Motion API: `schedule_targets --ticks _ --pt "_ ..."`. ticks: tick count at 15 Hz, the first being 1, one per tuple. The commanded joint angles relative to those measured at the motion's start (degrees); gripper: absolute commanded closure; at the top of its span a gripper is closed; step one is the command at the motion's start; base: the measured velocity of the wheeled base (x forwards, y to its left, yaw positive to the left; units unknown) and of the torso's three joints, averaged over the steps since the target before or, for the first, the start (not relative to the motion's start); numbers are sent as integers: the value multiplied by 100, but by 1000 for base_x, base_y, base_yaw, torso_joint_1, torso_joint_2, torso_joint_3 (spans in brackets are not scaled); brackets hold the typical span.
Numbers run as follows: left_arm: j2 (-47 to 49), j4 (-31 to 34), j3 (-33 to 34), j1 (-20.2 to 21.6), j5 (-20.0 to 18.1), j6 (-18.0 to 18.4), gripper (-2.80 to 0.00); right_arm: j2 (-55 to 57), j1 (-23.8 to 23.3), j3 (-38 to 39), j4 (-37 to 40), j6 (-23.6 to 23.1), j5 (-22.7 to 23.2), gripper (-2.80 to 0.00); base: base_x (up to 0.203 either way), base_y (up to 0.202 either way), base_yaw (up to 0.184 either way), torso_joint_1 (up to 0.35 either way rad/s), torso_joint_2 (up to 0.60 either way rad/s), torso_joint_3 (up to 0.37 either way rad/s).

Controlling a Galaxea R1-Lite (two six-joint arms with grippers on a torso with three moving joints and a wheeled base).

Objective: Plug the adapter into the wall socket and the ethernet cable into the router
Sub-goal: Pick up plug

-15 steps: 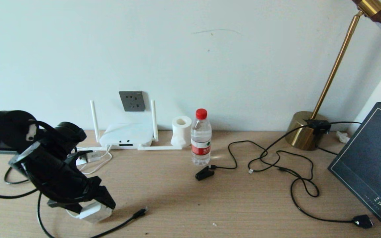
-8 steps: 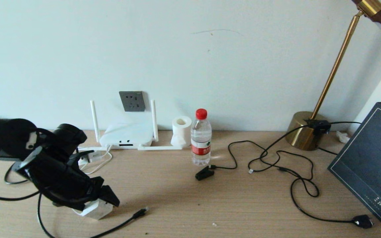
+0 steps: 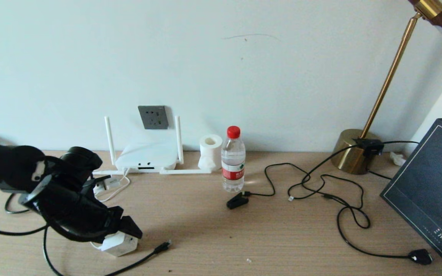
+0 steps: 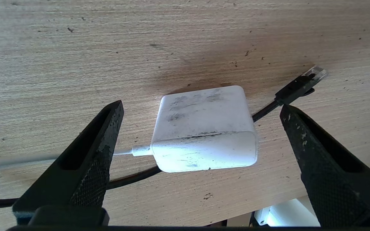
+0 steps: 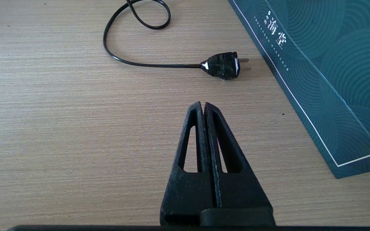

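The white adapter (image 3: 119, 243) lies flat on the wooden table at the front left, its thin white cord leading off to one side. My left gripper (image 3: 125, 231) hangs over it, open. In the left wrist view the fingers (image 4: 88, 150) stand wide on either side of the adapter (image 4: 204, 128) and clear of it. The ethernet cable passes under the adapter, and its clear-tipped connector (image 3: 163, 245) (image 4: 302, 84) lies just to the right. The router (image 3: 147, 155) sits against the wall below the wall socket (image 3: 153, 117). My right gripper (image 5: 203, 104) is shut and empty, low over the table on the right.
A water bottle (image 3: 233, 159) and a paper roll (image 3: 210, 151) stand right of the router. A black clip plug (image 3: 237, 201) and looping thin black cords (image 3: 320, 184) lie mid-table. A brass lamp base (image 3: 353, 155) and a dark teal box (image 3: 428, 188) are at right. A black two-pin plug (image 5: 223, 65) lies near my right gripper.
My left gripper has shifted a little to the right over the adapter and its jaws have spread slightly wider. The adapter shows a little further right. The right arm has not moved.
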Motion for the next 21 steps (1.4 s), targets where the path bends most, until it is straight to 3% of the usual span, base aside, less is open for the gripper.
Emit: schedule_targets --ticks 1,6,8,12,15,18,21 --pt "-71 16 -19 -1 -7 -8 -280 2 -1 0 -2 -2 0 0 0 0 0 0 0 0" --pt "-138 -364 -97 -1 139 35 -280 6 -1 0 -2 -2 0 0 0 0 0 0 0 0" --pt "-350 -497 -196 -3 198 325 -280 6 -1 0 -2 -2 0 0 0 0 0 0 0 0" --pt "-995 -624 -103 -23 174 1999 -280 6 -1 0 -2 -2 0 0 0 0 0 0 0 0" --pt "-1229 -1470 373 -52 82 3256 -280 6 -1 0 -2 -2 0 0 0 0 0 0 0 0" --pt "-1512 -2118 1091 -109 -328 4527 -280 6 -1 0 -2 -2 0 0 0 0 0 0 0 0" --pt "-1714 -2288 1770 -86 -867 5713 -280 6 -1 0 -2 -2 0 0 0 0 0 0 0 0"
